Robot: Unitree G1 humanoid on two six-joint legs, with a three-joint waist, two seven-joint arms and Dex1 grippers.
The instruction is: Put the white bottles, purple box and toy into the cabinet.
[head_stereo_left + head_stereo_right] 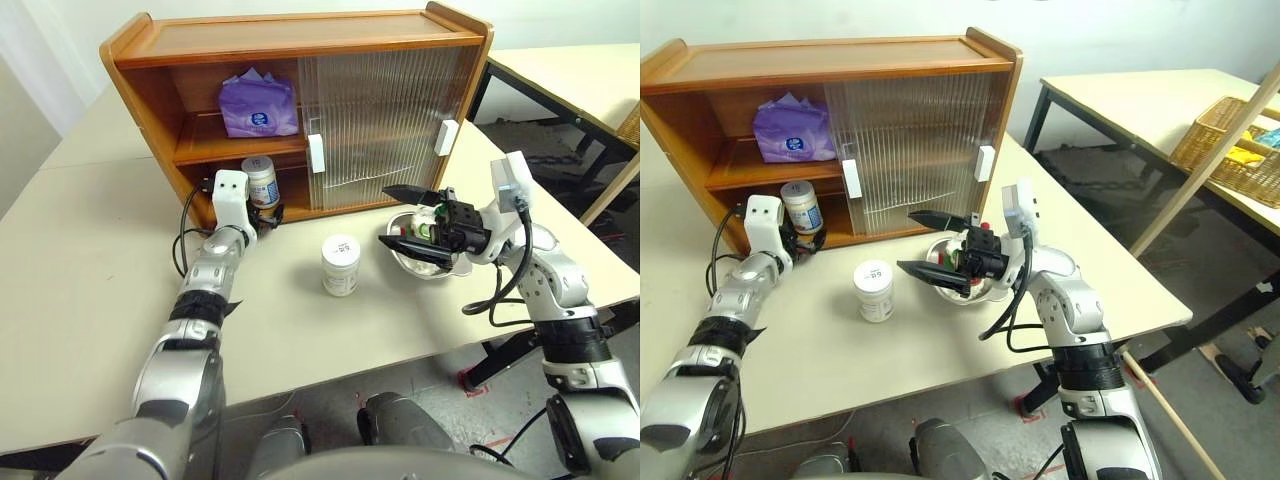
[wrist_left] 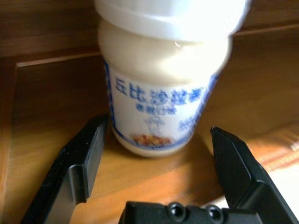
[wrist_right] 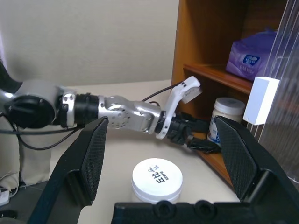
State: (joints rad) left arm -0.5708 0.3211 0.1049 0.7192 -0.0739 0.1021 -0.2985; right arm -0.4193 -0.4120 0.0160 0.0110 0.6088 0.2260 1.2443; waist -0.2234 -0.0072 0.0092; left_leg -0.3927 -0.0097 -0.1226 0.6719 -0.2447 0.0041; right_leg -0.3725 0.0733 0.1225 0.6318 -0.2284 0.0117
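The wooden cabinet [image 1: 300, 40] stands at the back of the table, its ribbed doors slid right and its left half open. The purple box [image 1: 258, 105] lies on the upper shelf. One white bottle [image 1: 261, 181] stands on the lower shelf, and my left gripper [image 2: 159, 128] is open, with a finger on either side of it and a gap at each. The second white bottle [image 1: 340, 265] stands on the table in front. My right gripper [image 1: 408, 215] is open and points left over a steel bowl [image 1: 420, 264]. The toy [image 1: 952, 258] lies in the bowl, mostly hidden.
Two white door handles [image 1: 316, 153] sit mid-cabinet and at its right. A second table [image 1: 570, 80] stands to the right with a wicker basket [image 1: 1230, 150] on it. The table's front edge runs close below the bowl.
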